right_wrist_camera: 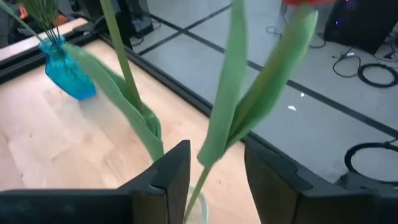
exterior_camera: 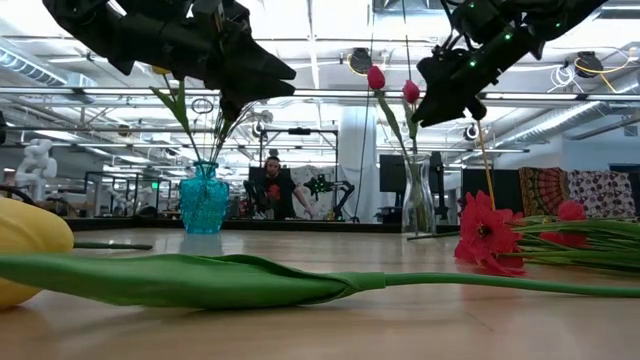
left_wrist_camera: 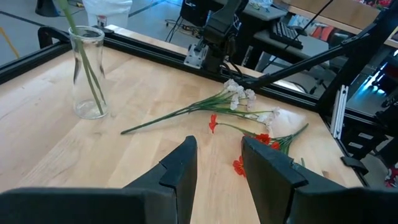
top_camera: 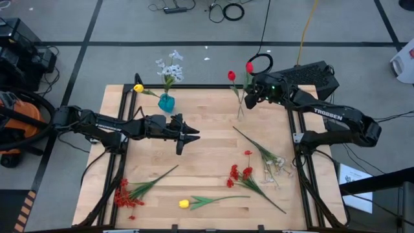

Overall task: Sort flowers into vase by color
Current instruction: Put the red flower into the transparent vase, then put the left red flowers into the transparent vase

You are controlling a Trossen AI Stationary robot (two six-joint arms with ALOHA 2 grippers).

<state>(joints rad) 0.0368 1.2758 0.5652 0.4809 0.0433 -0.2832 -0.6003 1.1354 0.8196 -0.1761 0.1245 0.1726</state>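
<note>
This is a robotics lab in a large open industrial hall. The wooden desk [top_camera: 213, 129] sits in a black metal frame [top_camera: 194, 86] on a grey floor marked with dark tape lines, where loose cables [top_camera: 226, 10] lie coiled. Beyond the desk, the low view shows a high ceiling with strip lights [exterior_camera: 320, 40], exposed beams and pipes, a person seated among other equipment stands [exterior_camera: 272, 185], and patterned cloths [exterior_camera: 580, 190] hanging at one side.
</note>
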